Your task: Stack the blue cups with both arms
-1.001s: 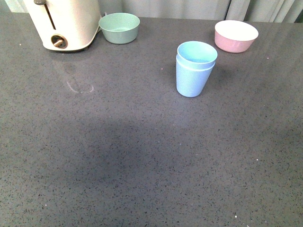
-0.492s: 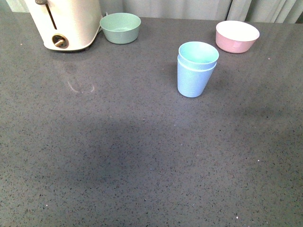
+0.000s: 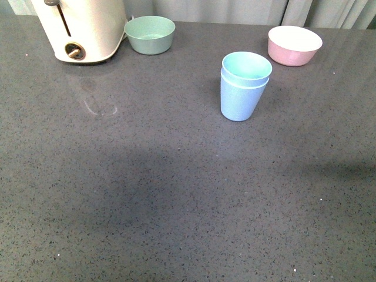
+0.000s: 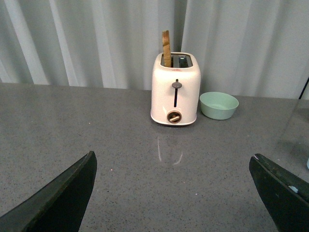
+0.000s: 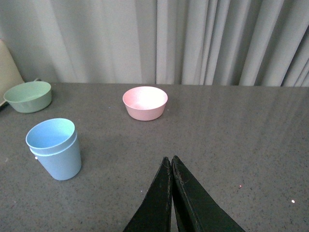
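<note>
The two light blue cups point(image 3: 244, 86) stand nested, one inside the other, upright on the grey table right of centre. They also show in the right wrist view point(image 5: 54, 148). Neither arm shows in the front view. My left gripper point(image 4: 176, 166) is open and empty, its black fingers point(image 4: 63, 200) wide apart above bare table, facing the toaster. My right gripper point(image 5: 170, 162) is shut and empty, its tips pressed together, well apart from the cups.
A cream toaster point(image 3: 82, 29) with a slice of toast point(image 4: 166, 48) stands at the back left, a pale green bowl point(image 3: 150, 34) beside it. A pink bowl point(image 3: 294, 44) sits at the back right. Curtains hang behind the table.
The front view has shifted a hair; the nested cups and bowls stand as before. No arm enters the front view.
</note>
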You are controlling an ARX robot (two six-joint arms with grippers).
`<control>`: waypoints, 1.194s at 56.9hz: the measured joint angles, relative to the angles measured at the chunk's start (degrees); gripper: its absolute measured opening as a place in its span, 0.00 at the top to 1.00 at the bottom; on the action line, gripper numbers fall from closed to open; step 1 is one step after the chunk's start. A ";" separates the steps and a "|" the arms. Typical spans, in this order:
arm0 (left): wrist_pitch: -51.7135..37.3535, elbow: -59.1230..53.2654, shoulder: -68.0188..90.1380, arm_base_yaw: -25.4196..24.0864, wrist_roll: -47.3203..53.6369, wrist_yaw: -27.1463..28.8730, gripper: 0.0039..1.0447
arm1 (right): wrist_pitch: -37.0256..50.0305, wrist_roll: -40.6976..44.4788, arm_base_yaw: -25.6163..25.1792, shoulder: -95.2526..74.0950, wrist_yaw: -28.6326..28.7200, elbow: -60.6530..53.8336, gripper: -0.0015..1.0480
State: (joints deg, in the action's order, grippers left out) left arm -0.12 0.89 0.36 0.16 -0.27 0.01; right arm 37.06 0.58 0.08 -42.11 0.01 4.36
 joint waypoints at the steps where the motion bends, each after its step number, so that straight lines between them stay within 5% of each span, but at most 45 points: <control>1: 0.00 0.00 0.00 0.00 0.00 0.00 0.08 | -0.44 0.00 0.00 0.68 0.00 -0.22 0.98; 68: 0.00 0.00 0.00 0.00 0.00 0.00 0.08 | -25.59 -0.02 0.00 30.71 0.02 -3.02 0.98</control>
State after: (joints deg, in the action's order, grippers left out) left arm -0.12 0.89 0.36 0.16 -0.27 0.01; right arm 11.46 0.56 0.08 -11.40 0.03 1.34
